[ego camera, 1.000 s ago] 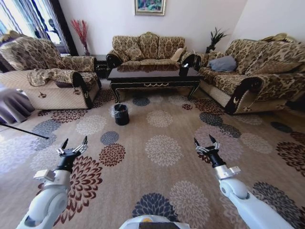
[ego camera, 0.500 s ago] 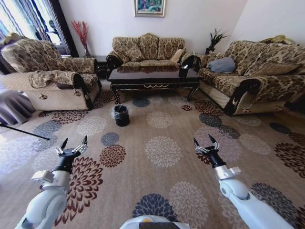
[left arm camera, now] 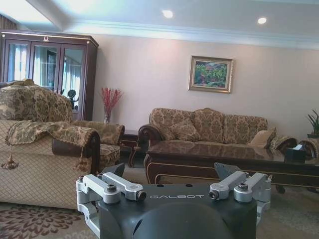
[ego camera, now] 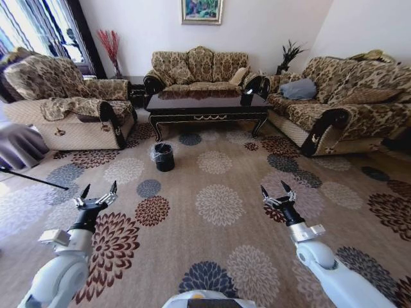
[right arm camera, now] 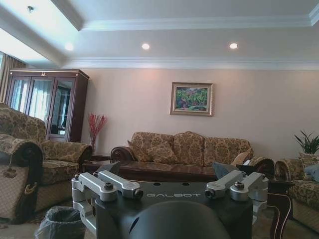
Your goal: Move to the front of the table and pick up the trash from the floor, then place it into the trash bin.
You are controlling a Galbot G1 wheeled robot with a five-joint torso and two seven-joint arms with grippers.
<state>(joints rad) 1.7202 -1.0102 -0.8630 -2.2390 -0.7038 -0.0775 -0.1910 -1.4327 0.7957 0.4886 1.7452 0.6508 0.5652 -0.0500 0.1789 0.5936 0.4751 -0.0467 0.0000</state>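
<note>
The long dark glossy table [ego camera: 207,104] stands at the far end of the patterned carpet floor [ego camera: 218,205], before the back sofa. The small black trash bin [ego camera: 164,156] with its clear bag sits on the carpet in front of the table's left end. The trash is out of view. My left gripper [ego camera: 99,187] and right gripper [ego camera: 273,187] hover high above the carpet, both open and empty, well short of the bin. The left wrist view looks over the open left gripper [left arm camera: 172,172] to the table [left arm camera: 229,158]. The right wrist view shows the bin [right arm camera: 61,222] beyond the open right gripper [right arm camera: 167,170].
Patterned sofas flank the carpet at left [ego camera: 70,106], back [ego camera: 199,64] and right [ego camera: 347,96]. A black tissue box [ego camera: 247,97] stands on the table. A grey draped shape [ego camera: 16,144] and a thin dark rod [ego camera: 32,178] lie at far left. Open carpet runs ahead.
The whole head view has shifted slightly, with the furniture sitting a little lower in frame: the camera moved. Both arms keep the same raised, open pose.
</note>
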